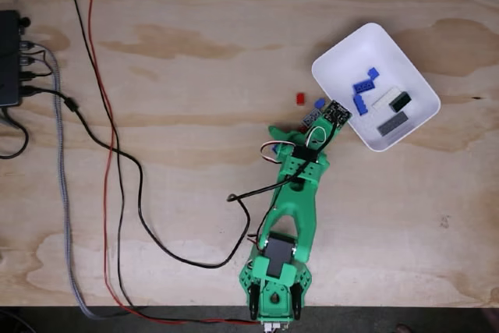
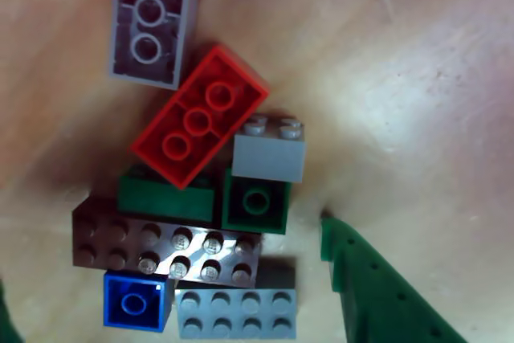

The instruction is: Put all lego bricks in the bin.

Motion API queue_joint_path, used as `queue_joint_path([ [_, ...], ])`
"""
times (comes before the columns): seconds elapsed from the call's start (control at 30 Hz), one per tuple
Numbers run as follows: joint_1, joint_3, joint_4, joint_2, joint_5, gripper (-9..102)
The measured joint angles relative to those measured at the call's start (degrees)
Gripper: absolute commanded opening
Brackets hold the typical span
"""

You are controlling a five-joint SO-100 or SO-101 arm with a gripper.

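Beside the white bin [image 1: 341, 54] on the bench [image 1: 195, 52], a cluster of lego bricks [image 2: 199, 122] lies loose: red, grey, green, brown, blue. More bricks sit inside the bin. Green arm [image 1: 292, 208] stretches flat toward the bin's near edge, wrist over the pile. One green finger tip [image 2: 365, 279] shows; the gripper is open. No readable writing.

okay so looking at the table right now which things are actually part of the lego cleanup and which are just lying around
Part of the job:
bin with bricks already inside
red brick on the table
brick pile in the close view
gripper

Just lying about:
cables
black box at the left edge
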Motion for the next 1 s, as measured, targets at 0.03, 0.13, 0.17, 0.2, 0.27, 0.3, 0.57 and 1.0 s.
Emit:
queue_joint_path([
  [0.03, -0.18, -0.26, 0.00, -0.18, 0.18, 35],
  [0.13, -0.97, -1.23, 0.18, -1.05, 0.62, 34],
  [0.17, -1.05, -1.41, 0.26, -1.23, 0.62, 34],
  [0.2, -1.14, -1.49, 0.26, -1.32, 0.62, 32],
  [0.27, -1.32, -1.49, 0.26, -1.32, 0.62, 30],
  [0.3, -1.41, -1.58, 0.26, -1.32, 0.62, 29],
  [0.57, -2.81, -5.62, 5.27, -4.22, 2.20, 25],
  [1.0, -3.25, -13.97, 15.38, -4.66, 6.06, 14],
])
